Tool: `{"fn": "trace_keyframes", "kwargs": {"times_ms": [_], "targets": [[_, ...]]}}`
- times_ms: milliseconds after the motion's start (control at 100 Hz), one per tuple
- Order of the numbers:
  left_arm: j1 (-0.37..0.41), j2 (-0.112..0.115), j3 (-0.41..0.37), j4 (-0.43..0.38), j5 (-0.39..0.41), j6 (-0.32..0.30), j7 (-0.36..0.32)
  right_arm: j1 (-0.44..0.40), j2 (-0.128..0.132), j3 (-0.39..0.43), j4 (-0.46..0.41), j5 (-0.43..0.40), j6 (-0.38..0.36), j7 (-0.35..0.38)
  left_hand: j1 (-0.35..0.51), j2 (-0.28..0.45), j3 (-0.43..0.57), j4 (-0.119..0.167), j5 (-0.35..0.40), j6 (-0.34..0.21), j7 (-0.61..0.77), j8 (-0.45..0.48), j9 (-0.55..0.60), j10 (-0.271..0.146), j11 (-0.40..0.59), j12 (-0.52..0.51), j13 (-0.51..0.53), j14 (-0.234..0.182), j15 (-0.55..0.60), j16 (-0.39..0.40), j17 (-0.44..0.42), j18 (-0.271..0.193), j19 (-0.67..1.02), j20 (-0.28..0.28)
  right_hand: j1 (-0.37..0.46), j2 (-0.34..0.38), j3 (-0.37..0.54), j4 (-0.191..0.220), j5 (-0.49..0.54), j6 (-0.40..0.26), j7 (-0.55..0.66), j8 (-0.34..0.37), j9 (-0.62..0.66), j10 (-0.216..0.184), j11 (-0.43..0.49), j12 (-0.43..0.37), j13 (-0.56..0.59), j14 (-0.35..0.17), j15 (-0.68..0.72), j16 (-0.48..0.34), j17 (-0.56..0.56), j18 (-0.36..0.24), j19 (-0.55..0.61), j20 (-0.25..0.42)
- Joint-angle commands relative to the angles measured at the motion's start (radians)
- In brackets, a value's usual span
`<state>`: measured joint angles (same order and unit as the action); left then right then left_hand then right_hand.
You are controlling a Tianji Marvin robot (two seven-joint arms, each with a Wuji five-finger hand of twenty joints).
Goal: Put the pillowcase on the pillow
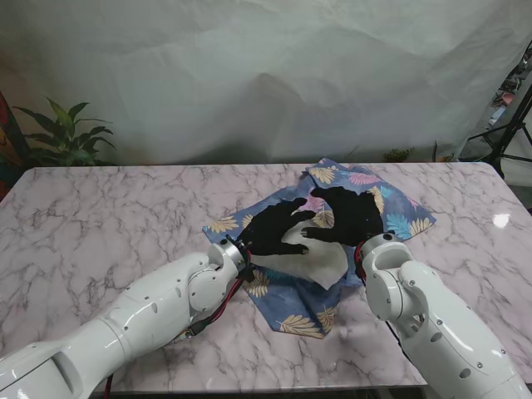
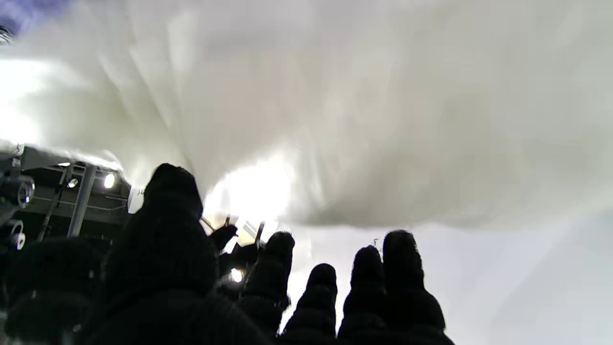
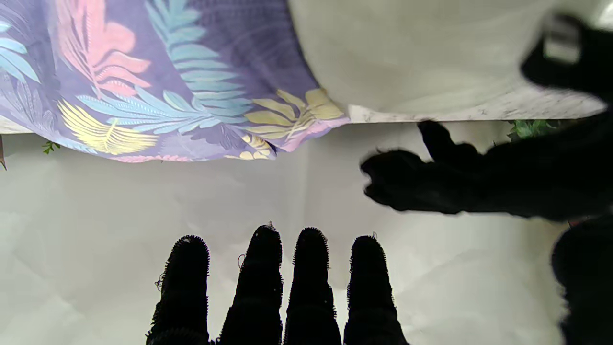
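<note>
A staged robot test setup, like a lab or studio. A marble-patterned tabletop [image 1: 100,216] stands before a hung white backdrop sheet [image 1: 249,75]. A potted plant [image 1: 66,137] sits past its far left corner, a black tripod stand [image 1: 509,133] past the far right corner.

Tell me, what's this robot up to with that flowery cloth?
It is trying to get a pillowcase onto a white pillow on the marble table. The pillow lies on the leafy blue fabric, with much of it uncovered. Both black-gloved hands, left hand and right hand, hover over the pillow with fingers spread. Neither seems to grip anything at this moment.
</note>
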<state>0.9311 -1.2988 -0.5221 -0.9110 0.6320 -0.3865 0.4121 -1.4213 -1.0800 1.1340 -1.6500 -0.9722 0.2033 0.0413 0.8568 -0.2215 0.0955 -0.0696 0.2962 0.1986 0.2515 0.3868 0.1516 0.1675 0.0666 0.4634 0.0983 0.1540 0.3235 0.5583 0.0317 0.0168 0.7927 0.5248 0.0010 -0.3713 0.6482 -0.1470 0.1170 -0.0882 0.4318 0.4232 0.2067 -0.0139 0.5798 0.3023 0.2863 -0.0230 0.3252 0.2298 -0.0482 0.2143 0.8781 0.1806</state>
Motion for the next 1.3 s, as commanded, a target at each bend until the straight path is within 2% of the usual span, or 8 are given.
{"fn": "trace_keyframes", "kwargs": {"times_ms": [0,210,270,400,650,840,970,1290], "targets": [[-0.004,0.016,-0.012,-0.023,0.0,0.004,-0.015,0.005,0.008,0.0,0.007,0.0,-0.005,0.038,-0.011,0.037,-0.027,0.039,-0.045,0.006,-0.029,-0.008,-0.048,0.014,-0.037,-0.046,-0.034,-0.004,-0.054,0.002,-0.03,-0.013,-0.039,-0.017,0.004,-0.016,0.007,0.017,-0.035,0.016,-0.024,-0.018,-0.026,0.01,-0.02,-0.016,-0.024,-0.008,-0.043,-0.006,-0.017,-0.008,-0.001,0.013],[0.011,0.058,-0.065,-0.095,0.037,0.007,-0.056,0.037,0.023,-0.02,0.037,0.028,-0.042,0.141,-0.041,0.039,-0.064,0.046,-0.102,0.013,-0.11,-0.011,-0.051,0.025,-0.069,-0.19,-0.058,-0.013,-0.155,0.006,-0.057,-0.002,-0.086,-0.031,-0.022,-0.007,0.008,0.018,-0.023,-0.001,-0.223,-0.049,-0.023,-0.001,-0.202,-0.08,-0.091,-0.006,-0.078,-0.027,-0.066,0.01,-0.094,-0.034],[0.021,0.074,-0.091,-0.122,0.044,0.004,-0.083,0.048,0.029,-0.031,0.05,0.032,-0.07,0.169,-0.045,0.04,-0.067,0.046,-0.103,0.01,-0.115,-0.011,-0.052,0.024,-0.068,-0.195,-0.062,-0.013,-0.16,0.008,-0.065,0.002,-0.092,-0.033,-0.041,0.005,0.008,0.019,0.019,-0.009,-0.446,0.06,-0.028,-0.005,-0.295,-0.087,-0.133,-0.011,-0.098,-0.038,-0.075,0.022,-0.175,-0.071],[0.048,0.106,-0.149,-0.172,0.059,0.003,-0.139,0.071,0.039,-0.062,0.069,0.045,-0.122,0.228,-0.043,0.044,-0.067,0.047,-0.095,0.008,-0.122,-0.009,-0.05,0.024,-0.064,-0.199,-0.062,-0.013,-0.17,0.01,-0.069,0.007,-0.104,-0.037,-0.087,0.032,0.008,0.02,0.057,-0.021,-0.516,-0.456,-0.063,-0.01,-0.515,-0.049,-0.185,0.006,-0.235,-0.069,-0.09,0.069,-0.44,-0.138],[0.09,0.138,-0.228,-0.207,0.061,-0.006,-0.206,0.142,0.055,-0.148,0.129,-0.033,-0.138,0.293,-0.031,0.057,-0.067,0.049,-0.082,0.009,-0.133,-0.001,-0.048,0.017,-0.044,-0.175,-0.04,-0.009,-0.129,0.032,-0.058,0.012,-0.109,-0.033,-0.13,0.013,0.032,-0.004,0.059,-0.023,-0.525,-0.47,-0.08,0.03,-0.626,-0.248,-0.223,0.058,-0.343,-0.078,-0.06,0.13,-0.613,-0.131],[0.105,0.149,-0.249,-0.208,0.062,-0.037,-0.228,0.208,0.038,-0.232,0.231,-0.082,-0.02,0.153,-0.029,0.063,-0.07,0.049,-0.072,0.003,-0.131,0.005,-0.048,0.011,-0.033,-0.145,-0.032,-0.013,-0.109,0.024,-0.051,0.016,-0.11,-0.031,-0.096,-0.037,0.042,-0.02,0.059,-0.058,-0.524,-0.47,-0.078,0.029,-0.606,-0.219,-0.191,0.105,-0.331,-0.045,-0.072,0.234,-0.431,-0.044],[0.109,0.149,-0.252,-0.2,0.055,-0.049,-0.23,0.255,0.031,-0.281,0.286,-0.063,0.01,0.125,-0.026,0.064,-0.072,0.049,-0.074,0.002,-0.132,0.006,-0.048,0.01,-0.031,-0.13,-0.032,-0.012,-0.101,0.017,-0.049,0.017,-0.111,-0.03,-0.056,-0.075,0.046,-0.023,0.059,-0.085,-0.524,-0.47,-0.077,0.025,-0.59,-0.121,-0.132,0.135,-0.309,-0.043,-0.064,0.309,-0.186,-0.175],[0.128,0.151,-0.276,-0.216,0.05,-0.042,-0.233,0.339,0.036,-0.368,0.375,0.035,-0.04,0.193,-0.019,0.072,-0.073,0.05,-0.067,-0.004,-0.127,0.011,-0.048,0.008,-0.029,-0.106,-0.031,-0.012,-0.088,0.006,-0.042,0.02,-0.112,-0.029,0.003,-0.15,0.055,-0.024,0.058,-0.119,-0.517,-0.463,-0.076,0.018,-0.583,0.044,-0.076,0.142,-0.179,-0.046,0.075,0.381,-0.02,-0.105]]}}
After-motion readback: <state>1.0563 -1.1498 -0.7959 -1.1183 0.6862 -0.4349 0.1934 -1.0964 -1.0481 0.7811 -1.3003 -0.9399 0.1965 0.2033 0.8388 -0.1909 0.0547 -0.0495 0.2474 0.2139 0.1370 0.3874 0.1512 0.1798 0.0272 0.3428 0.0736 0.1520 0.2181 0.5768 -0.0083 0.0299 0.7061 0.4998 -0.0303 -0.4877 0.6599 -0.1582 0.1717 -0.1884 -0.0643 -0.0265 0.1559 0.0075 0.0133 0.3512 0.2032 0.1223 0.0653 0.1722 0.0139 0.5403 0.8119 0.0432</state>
